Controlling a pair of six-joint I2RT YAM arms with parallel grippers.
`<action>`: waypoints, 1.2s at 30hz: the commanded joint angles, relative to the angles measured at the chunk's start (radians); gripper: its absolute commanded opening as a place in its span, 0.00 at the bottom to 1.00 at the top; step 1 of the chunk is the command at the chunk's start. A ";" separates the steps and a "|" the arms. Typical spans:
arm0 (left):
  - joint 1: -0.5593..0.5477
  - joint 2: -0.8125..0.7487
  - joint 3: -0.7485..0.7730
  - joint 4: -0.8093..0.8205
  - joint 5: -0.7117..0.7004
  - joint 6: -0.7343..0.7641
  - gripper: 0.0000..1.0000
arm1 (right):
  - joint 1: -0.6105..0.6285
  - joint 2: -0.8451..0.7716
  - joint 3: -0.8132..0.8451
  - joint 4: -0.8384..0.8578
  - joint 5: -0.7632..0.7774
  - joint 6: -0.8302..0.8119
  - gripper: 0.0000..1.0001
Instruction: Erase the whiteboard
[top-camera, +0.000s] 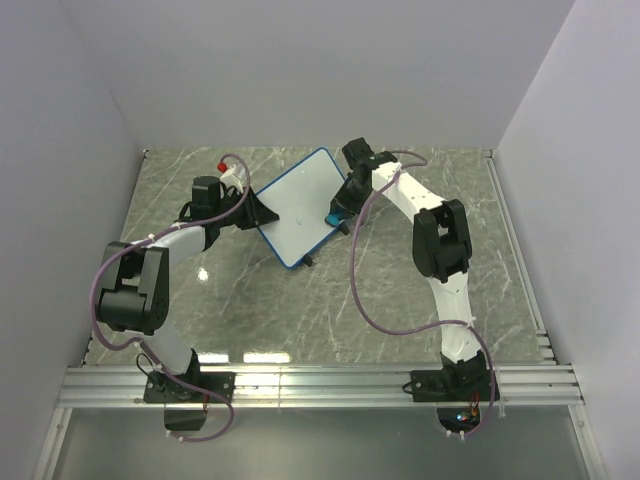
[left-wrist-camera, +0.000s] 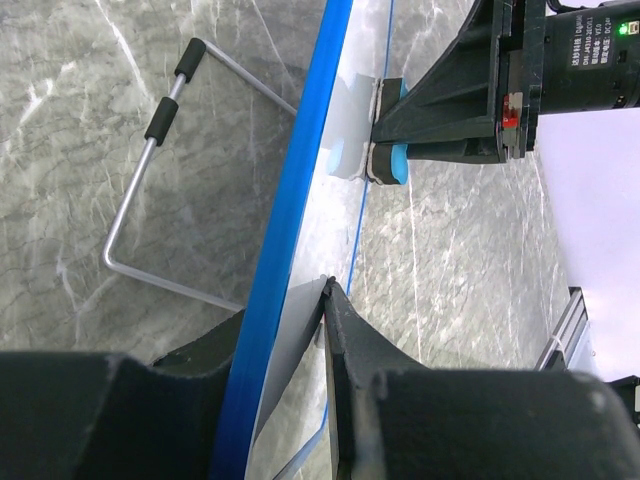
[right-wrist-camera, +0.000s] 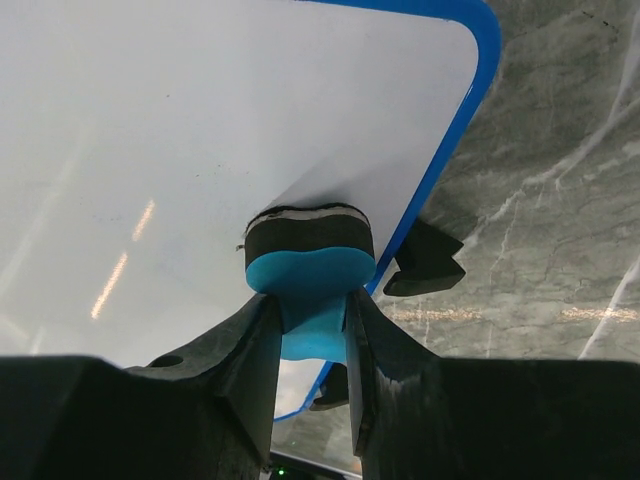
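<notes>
The whiteboard (top-camera: 300, 205), white with a thin blue rim, stands tilted at the table's middle back. Its face looks almost clean in the right wrist view (right-wrist-camera: 200, 130). My left gripper (top-camera: 258, 212) is shut on the board's left rim (left-wrist-camera: 285, 230) and holds it up. My right gripper (top-camera: 340, 208) is shut on the blue-black eraser (right-wrist-camera: 310, 262), whose black felt presses on the board near its right edge. The eraser also shows in the left wrist view (left-wrist-camera: 385, 130). Two black feet (right-wrist-camera: 425, 262) stick out past the board's rim.
A bent wire stand with black sleeves (left-wrist-camera: 150, 180) lies on the marble table behind the board. A small red object (top-camera: 222, 165) sits near the left arm's wrist. Grey walls close in the table at left, back and right.
</notes>
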 joint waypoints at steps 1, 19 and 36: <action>-0.028 0.008 -0.020 -0.132 -0.061 0.070 0.00 | 0.000 0.054 0.030 0.143 0.038 0.051 0.00; -0.035 0.031 -0.011 -0.128 -0.060 0.070 0.00 | 0.158 0.033 0.006 0.308 -0.136 0.158 0.00; -0.009 -0.098 -0.057 -0.194 -0.442 0.069 0.00 | 0.284 0.065 0.061 0.290 -0.219 0.118 0.00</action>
